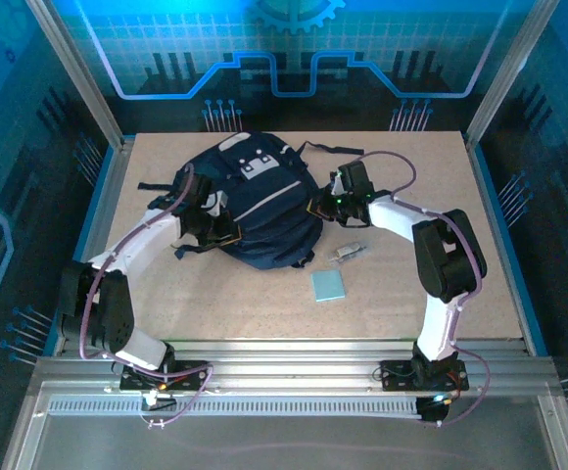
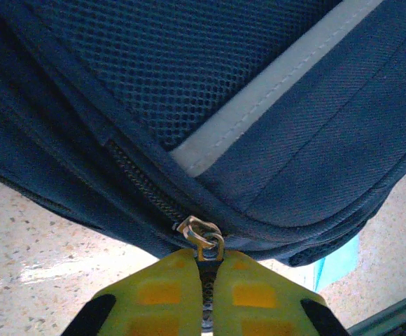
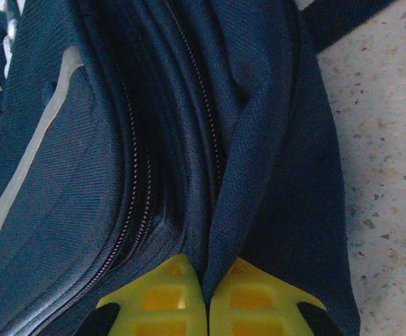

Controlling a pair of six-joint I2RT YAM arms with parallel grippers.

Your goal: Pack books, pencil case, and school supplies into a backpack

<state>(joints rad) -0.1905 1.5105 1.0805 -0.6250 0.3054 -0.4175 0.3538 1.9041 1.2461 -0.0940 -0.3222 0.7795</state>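
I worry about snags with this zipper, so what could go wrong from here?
Left claw pinches just the small zipper pull; it may slip out under tension. Right claw holds one thin fold of the backpack; the fold could slip free when pulled. The blue pad and clip lie outside on the table, possibly left out.

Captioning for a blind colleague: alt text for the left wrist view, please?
The left gripper pinches the metal zipper pull on the navy backpack, below its mesh panel and grey stripe; speckled table beneath.
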